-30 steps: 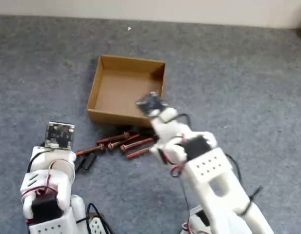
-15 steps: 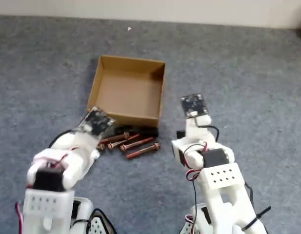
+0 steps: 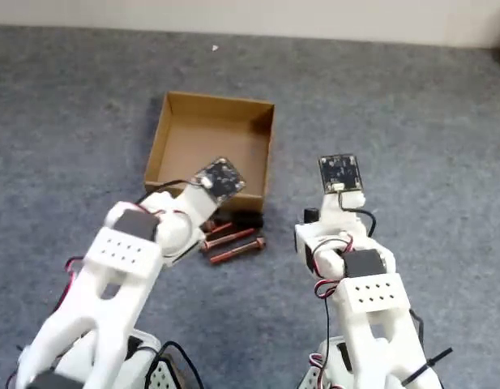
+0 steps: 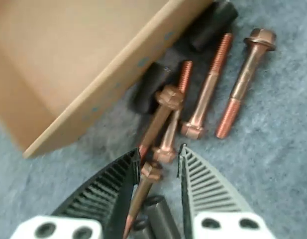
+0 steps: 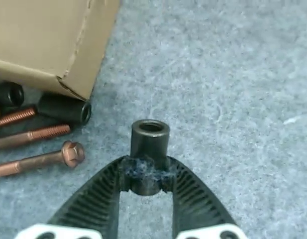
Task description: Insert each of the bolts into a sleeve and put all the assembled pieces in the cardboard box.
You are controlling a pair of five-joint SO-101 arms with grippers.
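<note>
Several copper bolts (image 4: pixel 208 92) and black sleeves (image 4: pixel 149 90) lie on the grey carpet against the cardboard box's (image 4: pixel 108 84) front wall. My left gripper (image 4: pixel 158 154) hangs open just over the near bolts, with one bolt head (image 4: pixel 152 171) between its fingers. In the high view the left arm (image 3: pixel 132 247) covers part of the pile, and three bolts (image 3: pixel 236 253) show beside it. My right gripper (image 5: pixel 146 174) is shut on a black sleeve (image 5: pixel 150 139), held with its bore showing, to the right of the pile and off the box's corner (image 5: pixel 73 84).
The box (image 3: pixel 217 100) stands open behind the pile with nothing in it. Two loose sleeves (image 5: pixel 63 108) and several bolts (image 5: pixel 41 159) lie by the box corner. Bare carpet (image 3: pixel 428 162) stretches right of the right arm (image 3: pixel 347 251).
The left arm swung from its place at the left forward and right onto the bolt pile. The right arm drew back from the pile to the right, a sleeve in its gripper.
</note>
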